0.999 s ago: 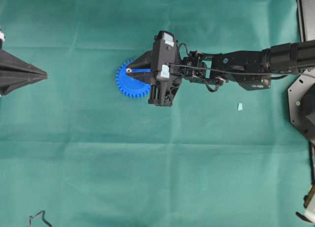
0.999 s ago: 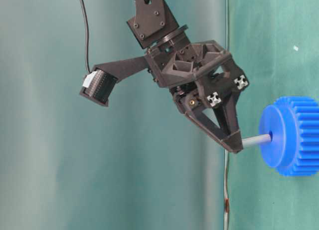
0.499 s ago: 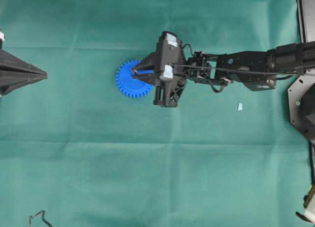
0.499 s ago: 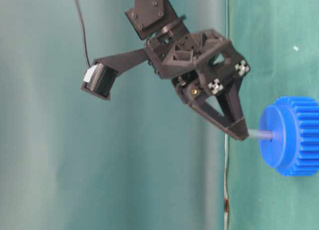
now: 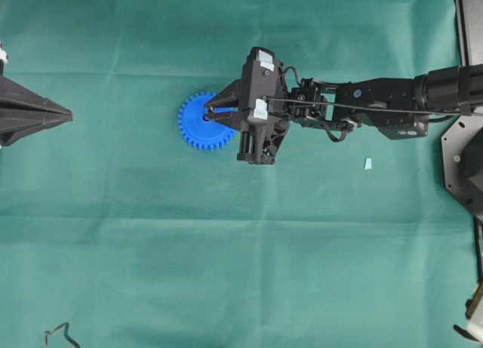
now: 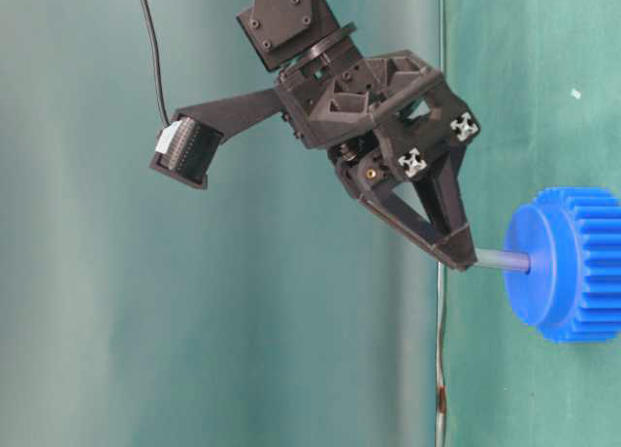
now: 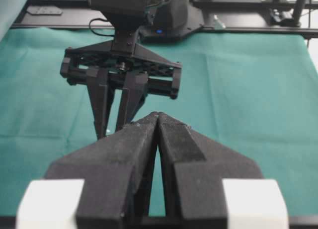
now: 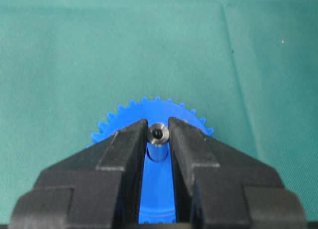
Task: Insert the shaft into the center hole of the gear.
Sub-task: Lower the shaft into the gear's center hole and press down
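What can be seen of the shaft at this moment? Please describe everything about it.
The shaft is a short, thin, silvery-grey metal pin with a small dark recess in its top end face. The right gripper is shut on its upper end, one finger on each side. Its lower end meets the raised hub of the blue gear at the center hole; how deep it sits cannot be told. It stands upright on the gear.

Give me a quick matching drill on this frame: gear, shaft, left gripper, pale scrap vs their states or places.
1. gear
2. shaft
3. left gripper
4. pale scrap

A. shut, holding nothing
B. lying alone on the cloth, below the right arm in the overhead view
C. pinched at its top end by the right gripper
D. flat on the cloth, pin entering its hub

Pairs: 1-D, 2-C, 3-A, 4-B
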`<action>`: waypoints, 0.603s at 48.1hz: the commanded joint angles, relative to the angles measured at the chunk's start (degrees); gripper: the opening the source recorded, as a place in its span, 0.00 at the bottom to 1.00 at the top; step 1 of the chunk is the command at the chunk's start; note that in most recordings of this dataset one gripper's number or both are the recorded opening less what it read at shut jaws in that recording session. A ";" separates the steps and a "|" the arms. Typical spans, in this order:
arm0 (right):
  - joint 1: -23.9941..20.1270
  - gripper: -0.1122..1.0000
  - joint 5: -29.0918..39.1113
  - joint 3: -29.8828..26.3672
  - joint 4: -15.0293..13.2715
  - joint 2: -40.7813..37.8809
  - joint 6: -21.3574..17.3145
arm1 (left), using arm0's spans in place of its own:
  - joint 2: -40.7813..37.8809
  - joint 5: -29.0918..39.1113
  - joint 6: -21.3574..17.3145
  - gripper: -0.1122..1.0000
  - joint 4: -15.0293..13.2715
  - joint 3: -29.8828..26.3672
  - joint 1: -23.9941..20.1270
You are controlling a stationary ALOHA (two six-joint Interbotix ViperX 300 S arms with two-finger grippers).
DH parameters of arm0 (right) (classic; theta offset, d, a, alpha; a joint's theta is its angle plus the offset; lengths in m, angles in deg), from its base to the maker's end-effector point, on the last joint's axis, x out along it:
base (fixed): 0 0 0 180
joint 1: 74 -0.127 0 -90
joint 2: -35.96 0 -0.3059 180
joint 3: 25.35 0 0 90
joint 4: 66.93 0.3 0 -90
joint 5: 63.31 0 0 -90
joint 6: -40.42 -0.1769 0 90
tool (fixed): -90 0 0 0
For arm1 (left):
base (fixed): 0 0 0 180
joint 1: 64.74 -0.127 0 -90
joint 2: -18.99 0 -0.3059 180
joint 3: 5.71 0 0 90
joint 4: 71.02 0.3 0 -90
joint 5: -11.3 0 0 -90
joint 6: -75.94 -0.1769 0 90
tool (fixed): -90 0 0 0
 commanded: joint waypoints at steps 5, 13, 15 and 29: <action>0.00 0.25 -0.53 -1.85 0.09 -0.79 0.00 | -0.35 -0.18 0.09 0.10 0.18 -1.32 0.09; -0.09 0.25 -0.62 -2.20 0.18 -2.99 -0.09 | -0.26 -0.18 0.00 0.10 0.18 -1.32 0.09; -0.09 0.25 -0.53 -2.20 0.18 -3.52 -0.09 | -0.35 -0.18 0.00 0.10 0.18 -1.23 0.09; -0.09 0.25 -0.70 -2.37 0.53 -4.75 -0.53 | -0.35 -0.18 0.00 0.10 0.18 -1.23 0.09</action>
